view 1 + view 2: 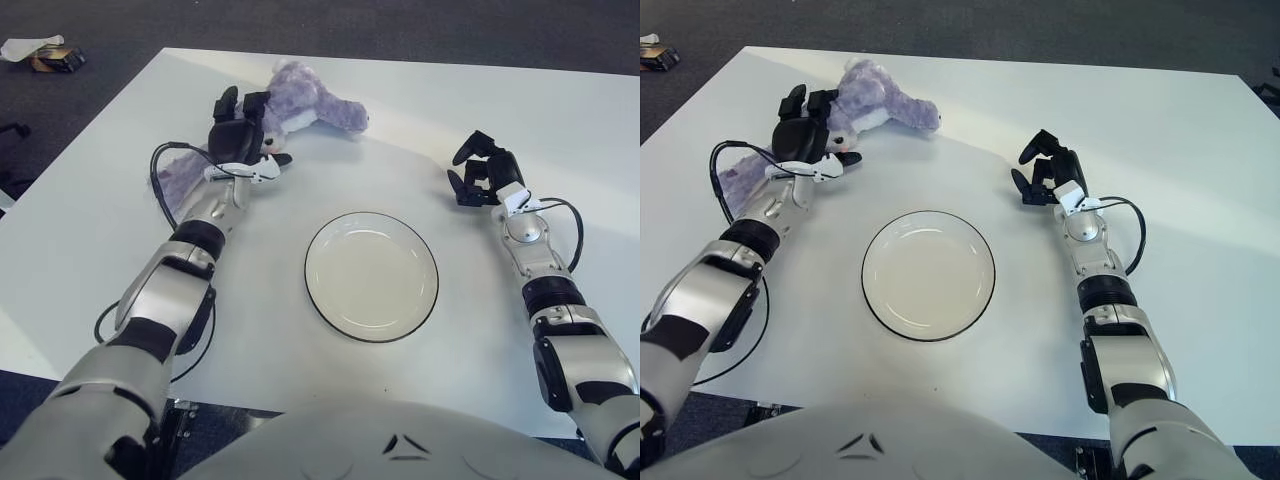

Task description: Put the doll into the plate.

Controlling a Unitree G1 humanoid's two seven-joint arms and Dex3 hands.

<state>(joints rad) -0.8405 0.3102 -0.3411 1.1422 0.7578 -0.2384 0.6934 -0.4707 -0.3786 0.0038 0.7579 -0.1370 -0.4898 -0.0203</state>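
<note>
The purple plush doll (315,100) lies at the far left of the white table (480,90), its body stretching down to the left under my left arm. My left hand (240,125) sits on the doll's middle. Its fingers are bent down over the plush and its thumb sticks out to the right. The empty round plate (371,276), white with a dark rim, is at the table's centre, nearer to me and to the right of the doll. My right hand (478,168) shows to the right of the plate, loosely bent and holding nothing.
A black cable (155,185) loops beside my left forearm over the doll's lower part. The table's far edge runs just behind the doll. A small box (55,58) lies on the dark floor beyond the table's left corner.
</note>
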